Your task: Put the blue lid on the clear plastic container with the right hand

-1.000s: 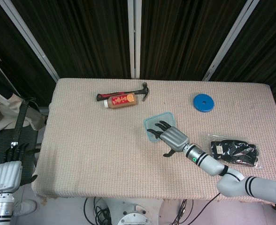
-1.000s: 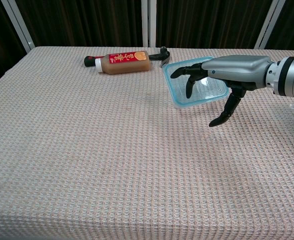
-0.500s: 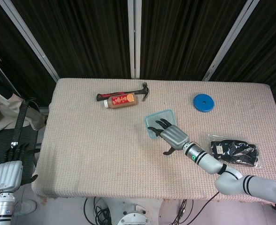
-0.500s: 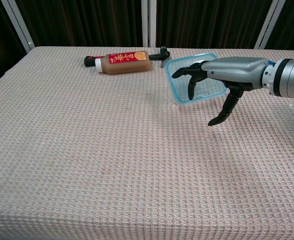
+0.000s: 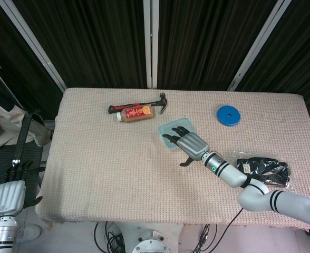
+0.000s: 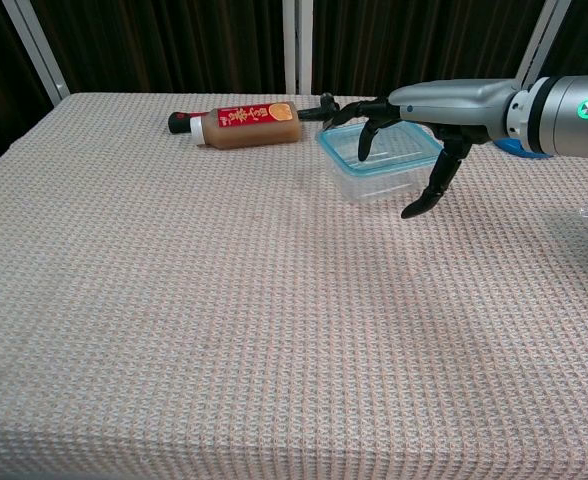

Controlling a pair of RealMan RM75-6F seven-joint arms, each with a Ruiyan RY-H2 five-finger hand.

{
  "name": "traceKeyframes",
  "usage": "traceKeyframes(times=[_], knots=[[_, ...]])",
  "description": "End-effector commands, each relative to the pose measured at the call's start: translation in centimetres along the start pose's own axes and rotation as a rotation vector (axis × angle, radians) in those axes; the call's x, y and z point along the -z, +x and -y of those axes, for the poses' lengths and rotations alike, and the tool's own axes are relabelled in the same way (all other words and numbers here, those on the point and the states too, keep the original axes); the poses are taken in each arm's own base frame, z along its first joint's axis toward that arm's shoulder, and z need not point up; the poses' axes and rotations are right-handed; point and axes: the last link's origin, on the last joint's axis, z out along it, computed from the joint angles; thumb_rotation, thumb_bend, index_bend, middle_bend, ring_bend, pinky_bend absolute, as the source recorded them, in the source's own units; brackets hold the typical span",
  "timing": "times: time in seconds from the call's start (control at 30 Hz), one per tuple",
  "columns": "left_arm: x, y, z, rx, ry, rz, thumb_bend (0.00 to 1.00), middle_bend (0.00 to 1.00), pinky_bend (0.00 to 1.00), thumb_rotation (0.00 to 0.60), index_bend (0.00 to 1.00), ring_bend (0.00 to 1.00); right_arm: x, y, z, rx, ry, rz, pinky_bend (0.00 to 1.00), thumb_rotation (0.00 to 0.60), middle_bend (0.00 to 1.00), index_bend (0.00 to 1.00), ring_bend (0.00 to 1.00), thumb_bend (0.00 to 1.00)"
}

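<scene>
The clear plastic container [image 5: 170, 128] [image 6: 386, 168] with its bluish rim sits flat on the table, just right of the bottle. My right hand [image 5: 191, 143] [image 6: 444, 104] hovers over it with spread fingers [image 6: 362, 140] reaching down over its far-left rim. The thumb [image 6: 426, 195] hangs apart off the near right corner. Nothing is gripped. The round blue lid [image 5: 229, 115] lies at the back right, well apart from the container; the chest view shows only a sliver [image 6: 514, 148] behind the wrist. My left hand [image 5: 10, 194] hangs beside the table's left edge with its fingers straight.
A brown bottle [image 5: 136, 113] [image 6: 244, 122] lies on its side at the back, with a hammer [image 5: 159, 102] [image 6: 320, 104] behind it. A black packet [image 5: 263, 168] rests near the right edge.
The container was tilted under my right hand; it now lies flat and has shifted toward the back, nearer the bottle. The hand moved back with it. The left hand stayed still.
</scene>
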Motion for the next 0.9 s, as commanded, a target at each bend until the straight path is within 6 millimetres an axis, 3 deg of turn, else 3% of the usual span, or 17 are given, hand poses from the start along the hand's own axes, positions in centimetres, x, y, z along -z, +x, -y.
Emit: traceKeyframes(times=[0.03, 0.6, 0.77, 0.9], knots=[[0.0, 0.0, 0.0, -0.001, 0.001, 0.0, 0.0, 0.04, 0.0, 0.6, 0.06, 0.0, -0.5, -0.1, 0.2, 0.01, 0.0, 0.007, 0.0, 0.6, 0.24, 0.0, 0.0, 0.0], [0.1, -0.3, 0.2, 0.004, 0.002, 0.006, 0.0, 0.04, 0.0, 0.6, 0.06, 0.0, -1.0, -1.6, -0.3, 0.044, -0.032, 0.049, 0.0, 0.6, 0.24, 0.0, 0.0, 0.0], [0.1, -0.3, 0.3, 0.006, 0.004, 0.003, 0.0, 0.04, 0.0, 0.6, 0.06, 0.0, -0.4, -0.4, -0.1, 0.025, -0.019, -0.014, 0.0, 0.6, 0.23, 0.0, 0.0, 0.0], [0.0, -0.3, 0.3, 0.008, 0.002, 0.005, 0.0, 0.04, 0.0, 0.6, 0.06, 0.0, 0.3, 0.9, -1.0, 0.018, -0.047, -0.059, 0.0, 0.6, 0.23, 0.0, 0.0, 0.0]])
